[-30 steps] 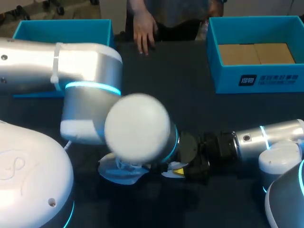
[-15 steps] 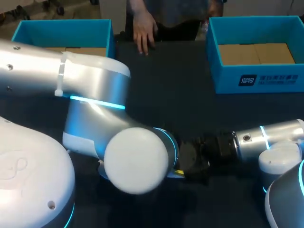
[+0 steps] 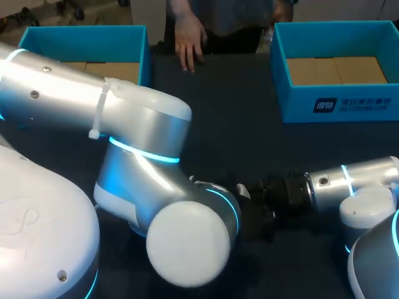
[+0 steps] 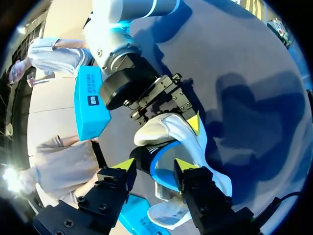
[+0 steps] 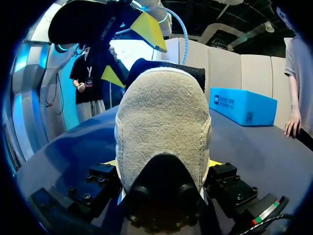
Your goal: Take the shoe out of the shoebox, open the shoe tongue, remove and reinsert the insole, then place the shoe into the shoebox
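you are working on the shoe [image 4: 178, 139], near the table's middle. the right gripper [image 5: 164, 166] is clenching 1 end; the left gripper [image 4: 156, 165] is hanging half open over its mouth. be pinching the insole [image 4: 164, 172] edge lightly.

Beige suede shoe [image 5: 164, 127], heel gripped in right hand [image 5: 164, 164], left hand [image 5: 129, 53] at its collar ahead, blue shoebox [image 5: 239, 105] beyond

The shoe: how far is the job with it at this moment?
Done: the shoe is out of the shoebox, held in the right gripper. In hand: the left gripper is at its opening, where something blue, perhaps the insole, shows. Remaining: finishing the insole, then boxing the shoe.
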